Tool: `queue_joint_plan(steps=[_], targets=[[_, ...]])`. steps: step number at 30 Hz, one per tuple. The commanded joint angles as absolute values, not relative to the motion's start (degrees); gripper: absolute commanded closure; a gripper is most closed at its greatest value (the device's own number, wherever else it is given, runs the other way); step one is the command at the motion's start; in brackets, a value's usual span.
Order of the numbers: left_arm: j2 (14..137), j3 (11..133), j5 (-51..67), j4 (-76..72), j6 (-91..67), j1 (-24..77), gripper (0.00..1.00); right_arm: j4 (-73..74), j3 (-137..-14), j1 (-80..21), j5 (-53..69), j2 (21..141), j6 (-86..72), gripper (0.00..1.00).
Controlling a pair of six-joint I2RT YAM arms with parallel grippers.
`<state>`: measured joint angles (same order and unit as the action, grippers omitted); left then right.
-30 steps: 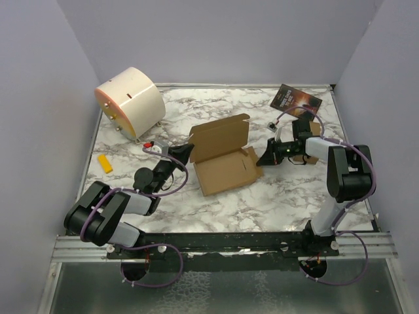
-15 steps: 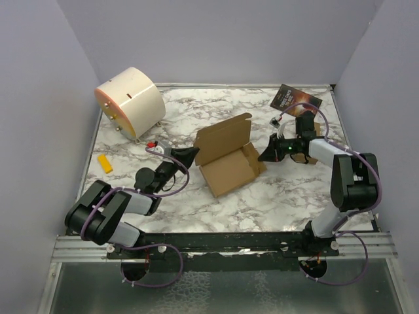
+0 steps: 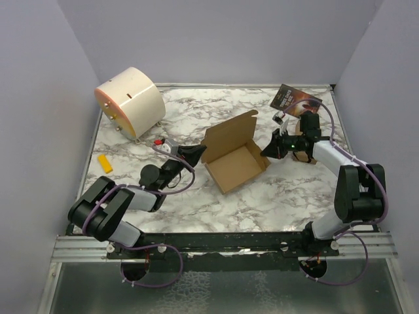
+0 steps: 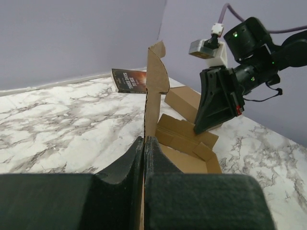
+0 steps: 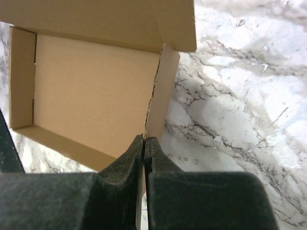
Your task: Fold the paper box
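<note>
The paper box [image 3: 237, 163] is a brown cardboard mailer in the middle of the table, its tray open and its lid [image 3: 229, 133] raised at the far side. My left gripper [image 3: 198, 154] is shut on the left edge of the box's lid. In the left wrist view the fingers [image 4: 144, 143] pinch that thin cardboard edge, and the rest of the lid [image 4: 154, 81] stands upright just beyond. My right gripper [image 3: 266, 151] is shut on the right side wall. The right wrist view shows that wall [image 5: 160, 96] running into the closed gripper [image 5: 145, 140], with the tray floor [image 5: 91, 91] to its left.
A large cream drum [image 3: 131, 101] lies at the far left, with a small yellow piece [image 3: 105, 163] near the left edge. A dark printed booklet [image 3: 296, 99] lies at the far right. A smaller brown cardboard box [image 4: 184, 98] sits behind my right arm.
The box has shifted to the right and turned, with its lid raised more upright. Both grippers moved with it, still shut on the lid's left edge and the right side wall.
</note>
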<state>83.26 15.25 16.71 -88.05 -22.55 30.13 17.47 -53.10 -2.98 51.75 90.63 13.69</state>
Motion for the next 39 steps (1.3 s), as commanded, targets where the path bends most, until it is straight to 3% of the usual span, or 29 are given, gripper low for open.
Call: queue_joint_plan(steps=[1, 23, 25, 30, 39], targets=[[87.0, 16.8, 20.0, -98.1, -20.5, 30.9, 1.00, 14.6, -52.8, -3.6, 52.3, 88.0, 15.5, 0.98], [95.4, 17.4, 27.8, -102.0, -5.5, 30.9, 1.00, 23.8, -55.6, -3.6, 55.5, 96.8, 23.9, 0.95], [95.5, 17.4, 28.2, -102.0, -5.2, 31.0, 1.00, 24.6, -55.9, -3.5, 56.1, 97.2, 24.2, 0.93], [95.3, 17.5, 29.3, -102.0, -4.6, 30.9, 1.00, 24.7, -56.2, -2.3, 58.5, 98.0, 23.1, 0.78], [95.3, 17.4, 30.2, -102.0, -4.9, 30.9, 1.00, 25.8, -57.0, 1.1, 66.6, 102.4, 20.7, 0.64]])
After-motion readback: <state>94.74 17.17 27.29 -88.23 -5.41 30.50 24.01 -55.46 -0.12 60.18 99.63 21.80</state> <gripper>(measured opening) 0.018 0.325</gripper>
